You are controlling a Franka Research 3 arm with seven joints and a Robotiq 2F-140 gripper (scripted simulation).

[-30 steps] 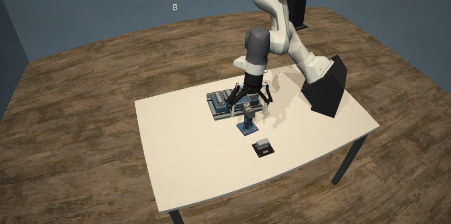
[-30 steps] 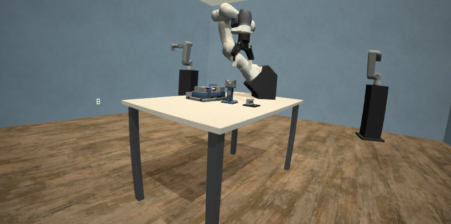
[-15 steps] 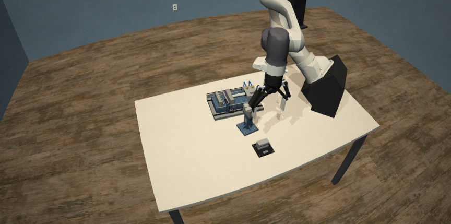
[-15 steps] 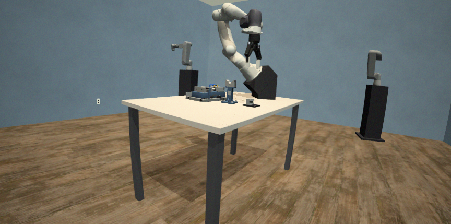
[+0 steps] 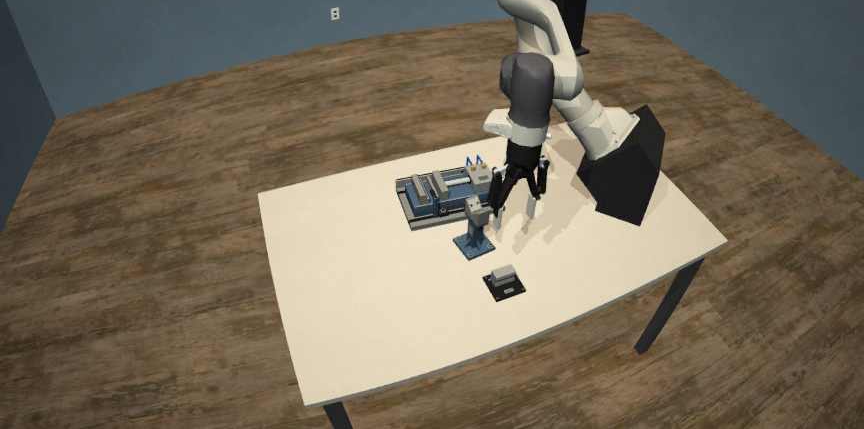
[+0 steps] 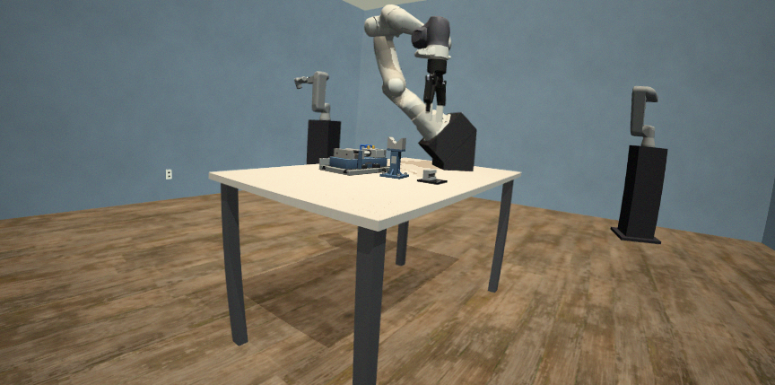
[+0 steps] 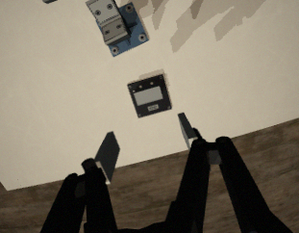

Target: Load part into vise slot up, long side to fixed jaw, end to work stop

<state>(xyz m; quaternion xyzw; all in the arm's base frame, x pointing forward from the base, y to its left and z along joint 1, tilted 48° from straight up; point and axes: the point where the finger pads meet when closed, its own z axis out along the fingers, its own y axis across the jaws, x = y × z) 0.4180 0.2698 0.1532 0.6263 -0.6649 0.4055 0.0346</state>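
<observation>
Bench (image 5: pixel 374 329): carrying vise (image 5: pixel 432 196), V-block (image 5: pixel 477 225), infeed plate (image 5: pixel 513 294). Part (image 5: pixel 503 274): sitting on that plate. Hand (image 5: pixel 514 216): hovering high, fingers half apart, empty. Step: approaching; next, descending squarely over the part.

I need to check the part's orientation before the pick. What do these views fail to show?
- Slot on the part: too small in the top and exterior views; the wrist view shows only a pale top face, blurred.
- Work stop in the vise: too small in the top view; the wrist view cuts the vise off at its upper edge.
- Gripper: fingers apart, holding nothing.
</observation>
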